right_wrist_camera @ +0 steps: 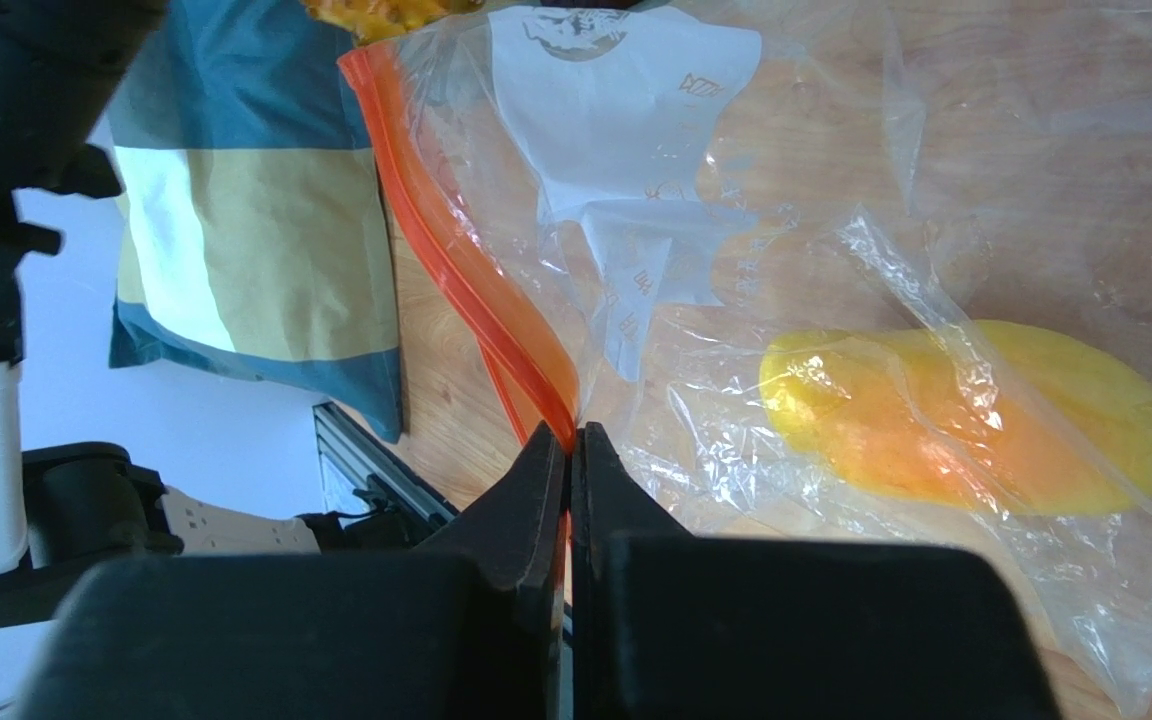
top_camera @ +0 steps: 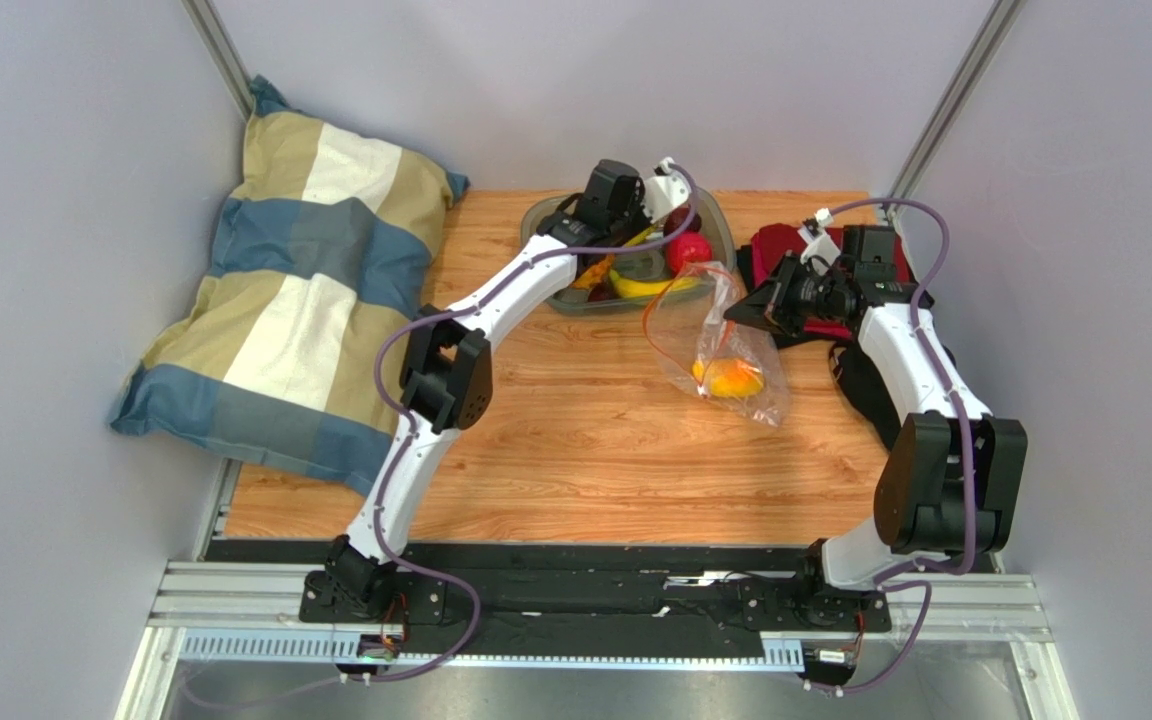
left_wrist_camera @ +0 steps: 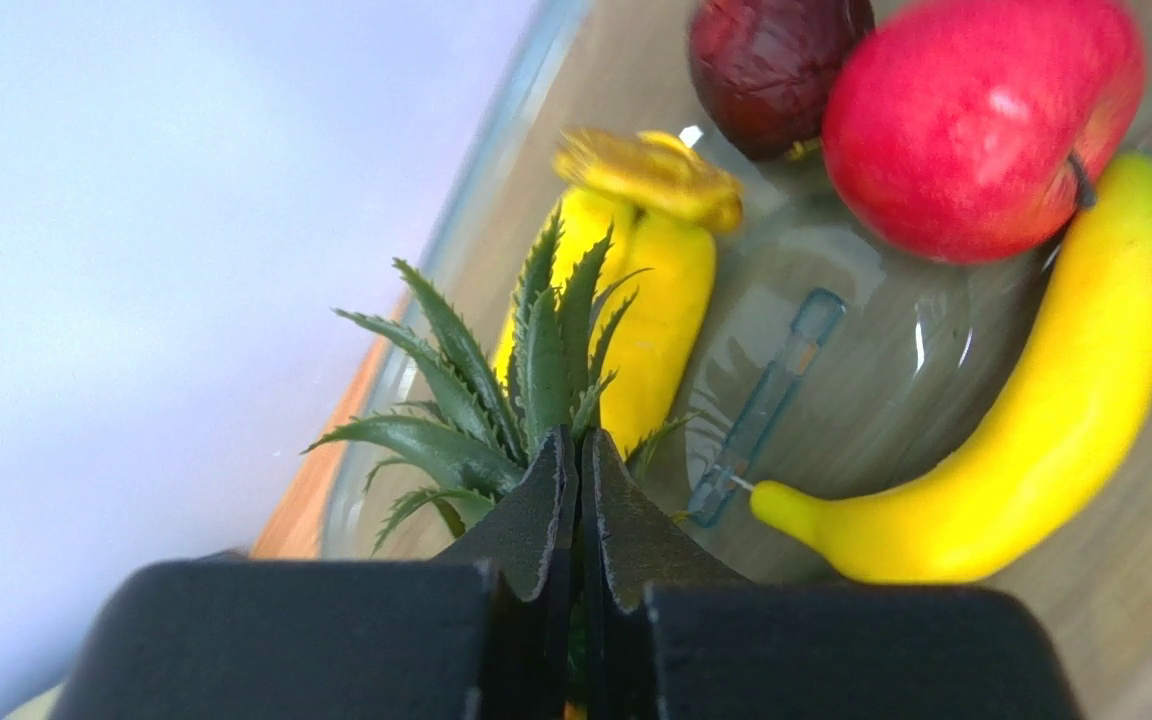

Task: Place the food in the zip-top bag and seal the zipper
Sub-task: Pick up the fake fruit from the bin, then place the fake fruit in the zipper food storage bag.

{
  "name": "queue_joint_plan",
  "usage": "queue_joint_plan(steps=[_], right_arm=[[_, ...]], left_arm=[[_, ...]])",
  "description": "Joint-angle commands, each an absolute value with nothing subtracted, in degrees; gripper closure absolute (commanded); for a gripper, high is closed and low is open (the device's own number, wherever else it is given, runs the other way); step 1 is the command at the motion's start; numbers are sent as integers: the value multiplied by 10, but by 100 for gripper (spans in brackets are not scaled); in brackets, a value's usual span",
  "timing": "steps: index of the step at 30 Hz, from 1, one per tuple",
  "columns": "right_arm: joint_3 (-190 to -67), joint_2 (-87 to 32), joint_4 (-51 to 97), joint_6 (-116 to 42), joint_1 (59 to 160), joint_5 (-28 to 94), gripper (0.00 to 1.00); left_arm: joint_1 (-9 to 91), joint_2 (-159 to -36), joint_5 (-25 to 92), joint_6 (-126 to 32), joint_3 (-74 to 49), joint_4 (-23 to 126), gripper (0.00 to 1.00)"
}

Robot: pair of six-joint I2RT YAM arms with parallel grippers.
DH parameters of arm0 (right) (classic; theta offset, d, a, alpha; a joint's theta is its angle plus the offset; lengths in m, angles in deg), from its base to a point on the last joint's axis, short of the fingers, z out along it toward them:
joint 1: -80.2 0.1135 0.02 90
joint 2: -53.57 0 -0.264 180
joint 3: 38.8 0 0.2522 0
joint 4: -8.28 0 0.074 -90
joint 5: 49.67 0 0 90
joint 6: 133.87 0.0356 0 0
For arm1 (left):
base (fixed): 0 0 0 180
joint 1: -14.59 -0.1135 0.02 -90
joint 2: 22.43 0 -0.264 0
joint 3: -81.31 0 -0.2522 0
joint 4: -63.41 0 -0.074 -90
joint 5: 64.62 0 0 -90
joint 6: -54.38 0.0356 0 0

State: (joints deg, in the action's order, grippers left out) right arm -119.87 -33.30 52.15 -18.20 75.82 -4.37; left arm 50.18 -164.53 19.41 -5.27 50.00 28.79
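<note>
Light was bright, even and white. Overhead, the table (top_camera: 582, 435) showed only faint, soft shadows beside the arms, and detail was crisp. At the left wrist the pineapple (left_wrist_camera: 537, 375) leaves were sharp, the apple (left_wrist_camera: 973, 120) softer, with a pale sheen. At the right wrist the bag (right_wrist_camera: 838, 180) creases threw white glare.

Enclosure: plain pale grey far wall (top_camera: 597, 75), left wall (top_camera: 56, 300) and right wall (top_camera: 1108, 225). Metal posts (top_camera: 219, 45) stand in both far corners. Work surface: light brown wood-grain table top (top_camera: 582, 450). A striped pillow (top_camera: 304, 293), blue, cream and tan, lies along the left side, overhanging the table's left edge and reaching the far left corner. Aluminium rails (top_camera: 597, 608) run across the near edge. Lighting even; shadows soft.
</note>
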Motion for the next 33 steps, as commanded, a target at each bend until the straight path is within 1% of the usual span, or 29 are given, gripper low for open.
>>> queue_joint_plan(steps=[1,6,7,9,10,12,13,14,15,16,18,20,21,22,23,27,29,30,33], right_arm=[[-1235,-343,501,-162,755,-80,100],[-1227,-353,425,-72,756,-141,100],[-1225,-356,409,-52,756,-155,100],[-1222,-363,355,11,759,-187,100],[-1222,-365,337,30,760,-194,100],[-1221,-366,280,72,764,-214,100],[-1219,-366,259,119,766,-219,100],[-1215,-365,236,147,769,-223,100],[-1208,-364,165,180,770,-233,100],[-1190,-363,130,250,771,-235,100],[-1172,-361,70,297,772,-230,100],[-1153,-360,76,293,772,-222,100],[-1151,-361,114,271,772,-213,100],[-1156,-363,155,202,772,-204,100],[-1157,-363,218,173,772,-187,100],[-1148,-356,322,88,772,-145,100],[-1140,-350,336,76,772,-136,100],[-1139,-349,339,74,772,-136,100],[-1150,-348,370,48,771,-121,100]], left_arm=[[497,-1536,212,-120,486,335,100],[461,-1477,274,-254,462,332,100],[454,-1461,316,-274,432,342,100],[439,-1411,355,-327,388,397,100],[432,-1394,365,-337,350,432,100],[429,-1350,374,-346,322,456,100],[427,-1337,376,-351,300,474,100],[425,-1324,376,-354,291,479,100],[424,-1304,377,-353,285,481,100],[422,-1293,381,-371,278,479,100],[420,-1266,385,-380,264,482,100],[420,-1248,398,-394,249,493,100],[420,-1232,407,-400,231,515,100],[420,-1225,429,-421,223,540,100],[422,-1219,439,-430,216,553,100],[445,-1218,464,-472,199,611,100],[462,-1225,462,-485,183,682,100],[482,-1227,459,-490,158,745,100],[520,-1251,446,-500,125,839,100]])
